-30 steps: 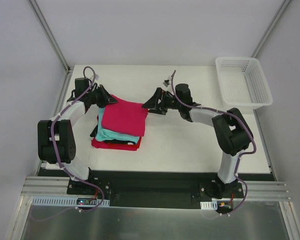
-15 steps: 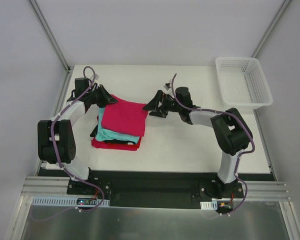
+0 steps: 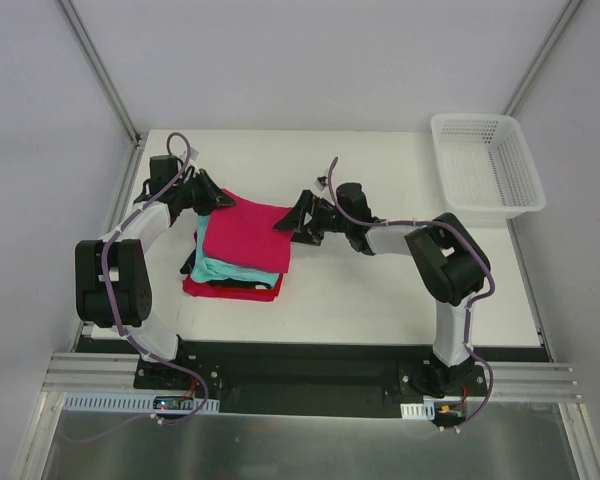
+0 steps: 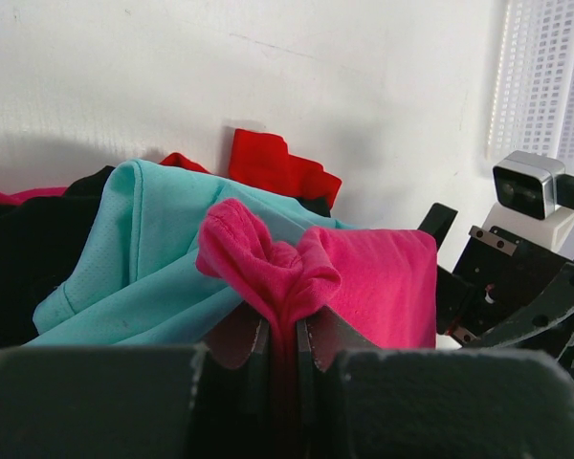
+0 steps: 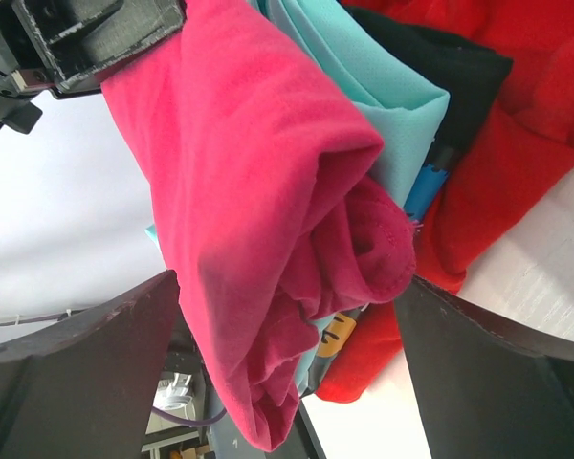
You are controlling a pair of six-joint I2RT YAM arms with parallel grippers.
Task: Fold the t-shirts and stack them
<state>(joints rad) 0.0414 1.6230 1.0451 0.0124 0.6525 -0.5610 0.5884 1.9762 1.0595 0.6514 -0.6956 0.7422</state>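
Pretty sure I'm near the end of this one. The whole pile sits on the left half of the tabletop (image 3: 380,290), closer to the middle than the left edge. The red shirt (image 3: 235,290) is on the bottom, then the dark shirt (image 4: 19,258), then the teal shirt (image 3: 220,268), with the pink shirt (image 3: 248,232) folded on top.

My left gripper (image 4: 282,335) is clamped shut on a bunched-up pinch of the pink shirt at its far-left corner. You can see the cloth puckering up right out of the jaws. My right gripper (image 3: 288,220) is spread wide, with the jaws either side of the pink shirt's rolled right edge, not squeezing anything.

So folding looks done and all four are stacked. I don't see another shirt waiting anywhere in view. The white basket (image 3: 475,117) is way over at the far-right corner.

What's left, I reckon, is just to flatten that pink top layer, let go of the corner and back both arms off. The pile's a bit scruffy though. The teal pokes out on the left side and the red sticks out at the near edge, so maybe a quick tidy first.
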